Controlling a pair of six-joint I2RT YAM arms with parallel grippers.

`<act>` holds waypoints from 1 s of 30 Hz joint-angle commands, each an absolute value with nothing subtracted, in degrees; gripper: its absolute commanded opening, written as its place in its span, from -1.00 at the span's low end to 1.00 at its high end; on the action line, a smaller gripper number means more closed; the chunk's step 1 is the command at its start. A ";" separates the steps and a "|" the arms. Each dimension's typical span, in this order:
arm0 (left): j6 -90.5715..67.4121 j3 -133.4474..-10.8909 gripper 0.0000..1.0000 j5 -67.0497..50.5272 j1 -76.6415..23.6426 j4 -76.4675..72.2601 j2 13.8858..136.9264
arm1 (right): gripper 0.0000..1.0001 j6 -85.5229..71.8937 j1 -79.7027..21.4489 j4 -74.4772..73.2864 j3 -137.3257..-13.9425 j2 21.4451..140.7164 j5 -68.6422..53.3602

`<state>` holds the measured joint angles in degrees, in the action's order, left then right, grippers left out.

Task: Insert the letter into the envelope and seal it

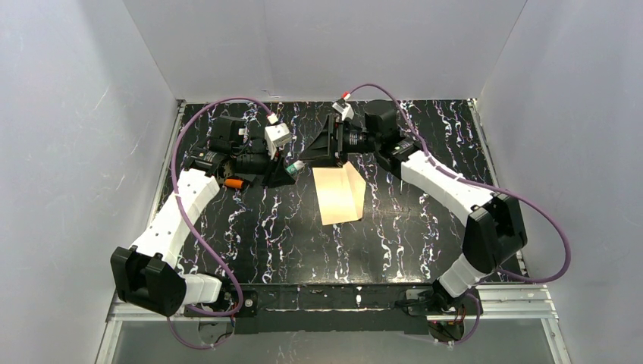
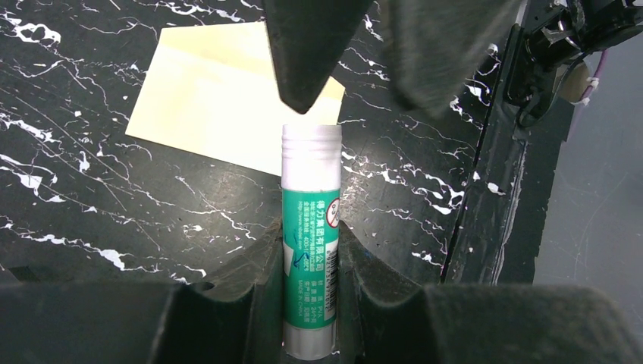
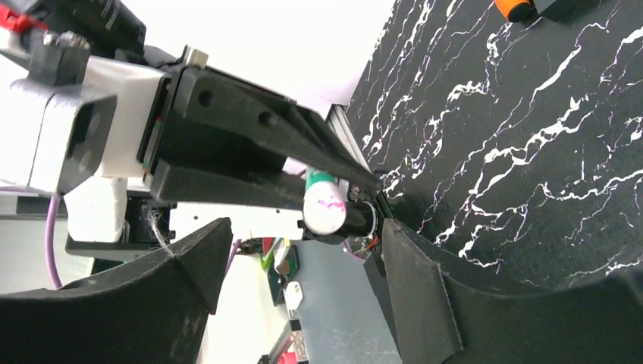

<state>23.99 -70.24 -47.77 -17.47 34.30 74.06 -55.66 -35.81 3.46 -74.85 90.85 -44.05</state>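
Observation:
The cream envelope (image 1: 340, 195) lies flat on the black marbled table, and it also shows in the left wrist view (image 2: 205, 106). The letter is not in view. My left gripper (image 2: 310, 235) is shut on a green and white glue stick (image 2: 310, 227), whose white end points at the right gripper. In the top view the left gripper (image 1: 293, 168) hovers just left of the envelope's far edge. My right gripper (image 3: 307, 227) is open, and the stick's end (image 3: 324, 208) sits just beyond its fingertips without touching them. From above, the right gripper (image 1: 315, 152) faces the left one.
An orange object (image 1: 236, 183) lies on the table beside the left arm and shows at the top of the right wrist view (image 3: 515, 7). White walls enclose the table on three sides. Purple cables loop over both arms.

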 commanded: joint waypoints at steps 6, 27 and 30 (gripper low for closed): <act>23.80 -72.53 -1.00 -51.20 -17.74 34.09 73.13 | 0.28 -57.56 -38.04 7.78 -79.79 95.15 -45.74; 25.72 -69.37 -1.00 -46.95 -15.51 34.93 71.35 | -0.97 -76.44 -29.89 31.00 -72.38 90.98 -50.63; 25.73 -69.04 -1.00 -47.52 -14.55 34.88 71.79 | -0.97 -85.89 -25.88 41.14 -70.48 90.32 -52.59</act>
